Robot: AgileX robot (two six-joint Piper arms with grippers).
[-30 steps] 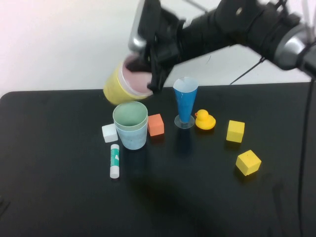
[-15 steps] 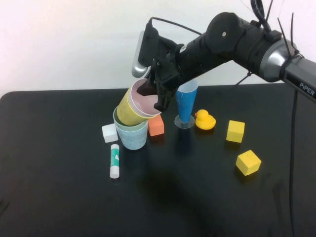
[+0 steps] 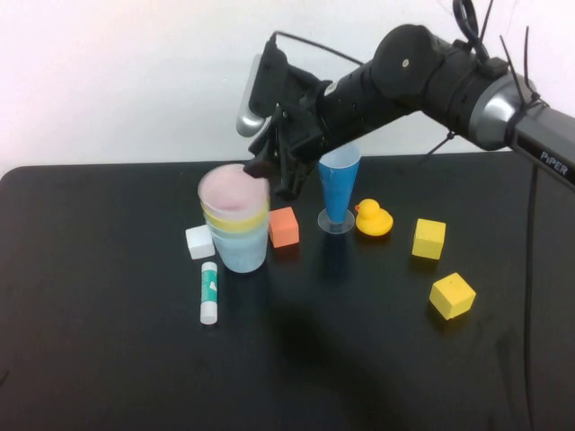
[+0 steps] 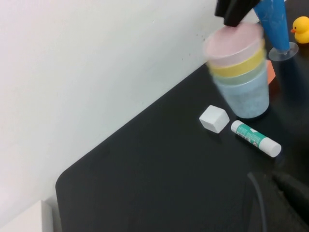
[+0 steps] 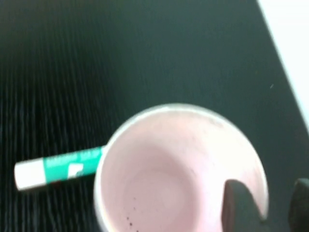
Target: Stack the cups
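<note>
Releasing cleanly is judged the step in hand: the four cups (image 3: pixel 234 224) are nested upright in one stack on the desk (image 3: pixel 108 341), beside the white cube (image 3: pixel 199 241) and orange cube (image 3: pixel 284 226). The right gripper (image 3: pixel 269 175) is opening at the pink cup's (image 5: pixel 164 169) far rim, one finger inside. It should be opened fully and lifted straight up, clear of the blue glass (image 3: pixel 338 184). The left gripper is shut and empty.
</note>
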